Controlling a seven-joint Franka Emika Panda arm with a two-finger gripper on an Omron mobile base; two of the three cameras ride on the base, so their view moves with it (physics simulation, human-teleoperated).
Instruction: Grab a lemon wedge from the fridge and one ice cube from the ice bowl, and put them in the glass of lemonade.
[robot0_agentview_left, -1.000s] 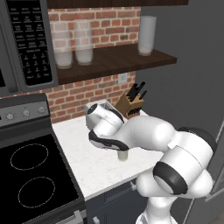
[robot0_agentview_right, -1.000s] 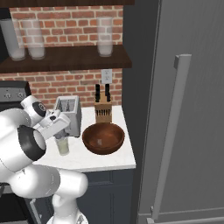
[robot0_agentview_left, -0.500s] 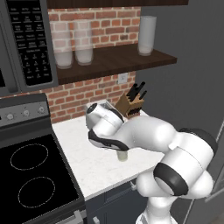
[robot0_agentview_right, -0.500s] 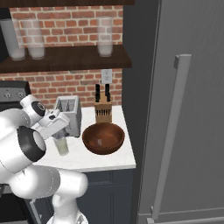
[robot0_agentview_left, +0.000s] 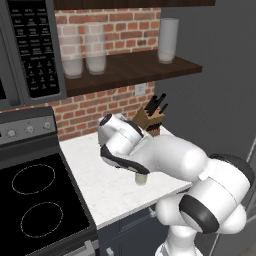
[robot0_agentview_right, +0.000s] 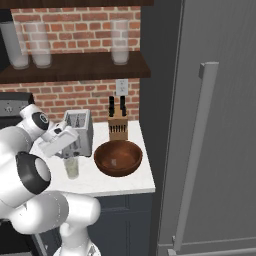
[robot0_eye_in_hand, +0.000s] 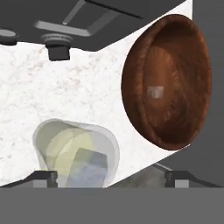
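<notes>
My gripper hangs open just above the glass of lemonade, with one fingertip on each side and nothing between them. A pale bluish ice cube lies in the glass on yellowish-green liquid; I cannot tell a lemon wedge apart from that liquid. The ice bowl, reddish-brown and wide, sits right of the glass with one small ice cube in it. The right base view has the glass of lemonade under my hand and the ice bowl beside it. The fridge stands shut on the right.
A toaster stands behind the glass and a knife block behind the bowl. The counter edge runs close in front of the bowl. A black stovetop lies left of the counter. Tall frosted glasses stand on the shelf above.
The arm has drawn slightly up and back from the glass. The jaws have opened wide.
</notes>
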